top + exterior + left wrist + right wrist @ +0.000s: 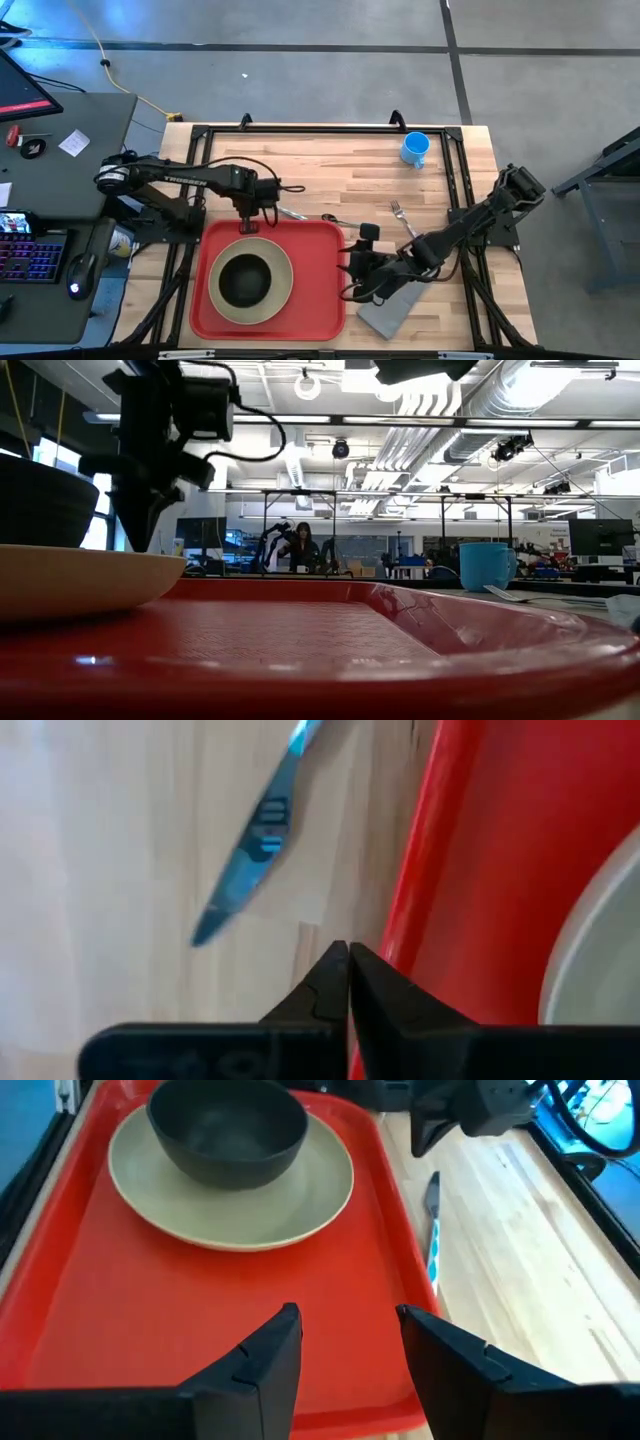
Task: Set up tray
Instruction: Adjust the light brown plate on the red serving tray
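The red tray [320, 290] lies near the table's front edge and carries a cream plate [283, 292] with a black bowl [245, 280] on it. My left gripper [348, 958] is shut and points straight down at the tray's far rim, beside a knife [255, 840] that lies on the wood. In the high view the left gripper [248, 226] stands just beyond the plate. My right gripper [345, 1342] is open and slants down over the tray's right part [200, 1310], nothing between its fingers. My left gripper's shut fingertips stand at the tray's far rim [405, 910], coming from above. Whether they touch the rim I cannot tell.
A grey napkin [393, 312] lies right of the tray under the right arm. A fork [401, 216] and a spoon [338, 218] lie on the wood beyond the tray. A blue cup [415, 149] stands at the far right. A black frame [330, 130] borders the table.
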Robot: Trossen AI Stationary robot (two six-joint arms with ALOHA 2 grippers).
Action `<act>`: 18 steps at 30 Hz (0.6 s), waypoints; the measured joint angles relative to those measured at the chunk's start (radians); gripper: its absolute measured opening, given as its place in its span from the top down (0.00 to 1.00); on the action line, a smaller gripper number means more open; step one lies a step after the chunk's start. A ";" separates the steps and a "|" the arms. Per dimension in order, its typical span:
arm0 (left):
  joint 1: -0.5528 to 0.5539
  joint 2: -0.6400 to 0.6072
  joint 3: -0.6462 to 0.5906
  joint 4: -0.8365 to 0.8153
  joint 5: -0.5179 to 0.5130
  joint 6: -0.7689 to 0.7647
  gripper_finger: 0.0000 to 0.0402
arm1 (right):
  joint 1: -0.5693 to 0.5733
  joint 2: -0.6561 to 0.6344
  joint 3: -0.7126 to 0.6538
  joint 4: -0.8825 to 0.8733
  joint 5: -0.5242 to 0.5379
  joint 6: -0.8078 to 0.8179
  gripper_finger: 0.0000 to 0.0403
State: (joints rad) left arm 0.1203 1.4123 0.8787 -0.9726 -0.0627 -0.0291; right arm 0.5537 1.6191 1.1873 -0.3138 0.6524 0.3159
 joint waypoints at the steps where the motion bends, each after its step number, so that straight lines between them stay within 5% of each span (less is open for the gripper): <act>1: -0.001 0.002 -0.010 0.015 0.016 -0.002 0.93 | 0.000 0.000 0.000 0.001 -0.005 0.000 0.59; 6: -0.024 0.002 -0.042 0.093 0.113 -0.005 0.95 | 0.000 -0.006 0.000 -0.004 -0.004 -0.002 0.59; 13: -0.093 0.017 -0.044 0.098 0.101 -0.035 0.85 | -0.002 -0.006 0.000 -0.006 -0.003 -0.002 0.59; 18: -0.149 0.039 -0.044 0.120 0.100 -0.035 0.92 | -0.004 -0.006 0.000 -0.013 0.003 0.022 0.59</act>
State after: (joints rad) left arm -0.0289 1.4511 0.8351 -0.8523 0.0375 -0.0636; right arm 0.5502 1.6135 1.1873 -0.3263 0.6556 0.3376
